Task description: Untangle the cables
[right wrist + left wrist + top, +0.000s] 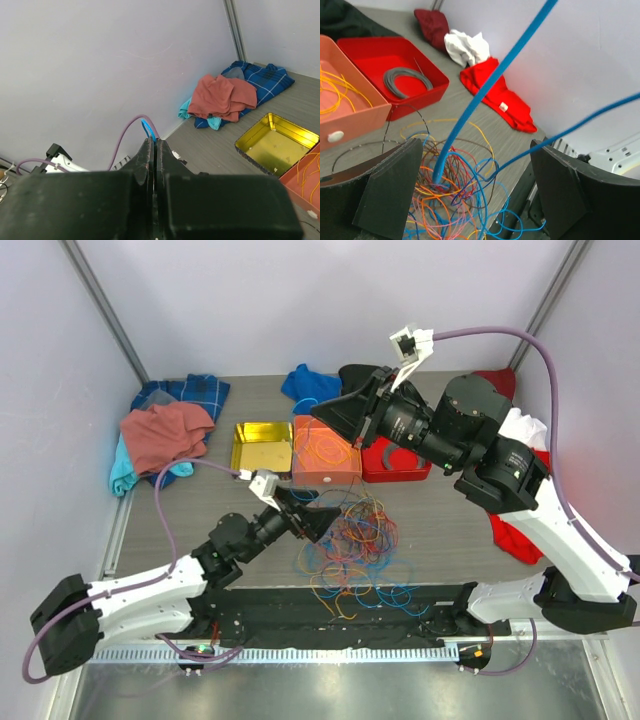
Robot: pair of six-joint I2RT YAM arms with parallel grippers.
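Observation:
The cables (pixel 352 542) lie in a loose tangle of orange, yellow, blue, red and dark strands at the table's near middle. My left gripper (pixel 324 523) hovers well above the tangle's left edge. Its jaws stand wide open above the heap (pixel 445 195) and grip nothing. A blue cable (pixel 485 95) rises steeply out of the tangle, and a second blue run (pixel 580 122) slants away to the right. My right gripper (pixel 318 413) is raised high above the orange box, shut on a blue cable (pixel 148 128) that loops out just past its tips (pixel 155 142).
An orange box (pixel 325 472) holds orange and yellow wires. Beside it are a red box (pixel 427 92) with a grey coil (pixel 406 80) and a yellow tin (pixel 262 445). Cloths lie at the back left (pixel 165 430), the back middle (pixel 305 385) and the right (pixel 497 97).

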